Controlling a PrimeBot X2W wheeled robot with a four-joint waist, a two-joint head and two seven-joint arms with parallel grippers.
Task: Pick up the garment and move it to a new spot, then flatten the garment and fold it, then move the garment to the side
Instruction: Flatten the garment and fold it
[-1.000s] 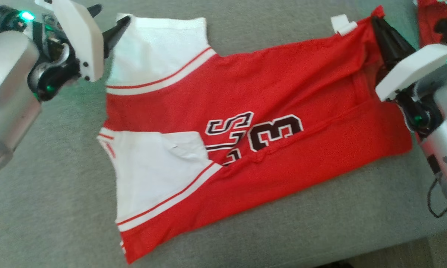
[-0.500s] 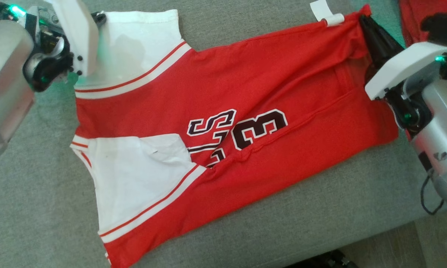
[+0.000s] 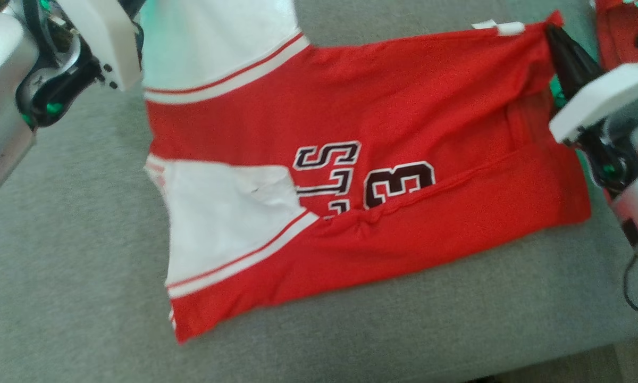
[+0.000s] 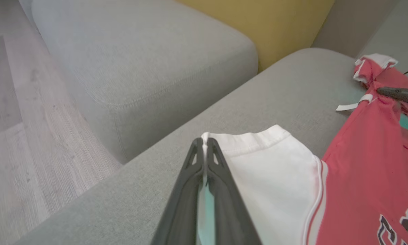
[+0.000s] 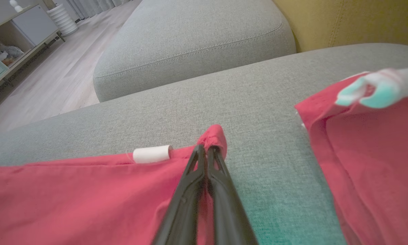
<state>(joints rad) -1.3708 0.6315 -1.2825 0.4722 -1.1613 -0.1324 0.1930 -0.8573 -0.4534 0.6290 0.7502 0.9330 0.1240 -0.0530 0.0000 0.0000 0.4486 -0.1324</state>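
Item inspected: the garment (image 3: 351,175), a red jersey with white sleeves and black-and-white lettering. It lies spread across the middle of the grey sofa seat (image 3: 85,266). Its long axis runs side to side, and its near edge sits a little back from the seat's front edge.

Condition: mostly flat. A long crease runs across the lower body and covers part of the lettering, so I judge one lengthwise fold to be already in place. The near white sleeve (image 3: 223,223) is turned in over the red body. Small puckers remain at the crease beside the number.

Holds: in my left wrist view the left gripper (image 4: 204,144) is pressed together on the hem corner of the far sleeve. In my right wrist view the right gripper (image 5: 206,149) is pinching the bunched red corner at the far edge, just beside a white label (image 5: 152,153). Both holds are on the far edge of the garment, towards the back of the seat.

Progress, in my judgement: placement at the working spot is done, flattening is largely done, and folding is partly done. Outstanding are the remaining fold or folds and the final move to the side.

Surroundings: a second red garment (image 5: 377,153) lies apart at the seat's right end. A separate grey cushion (image 4: 139,58) and the wooden floor (image 4: 13,136) lie beyond the seat
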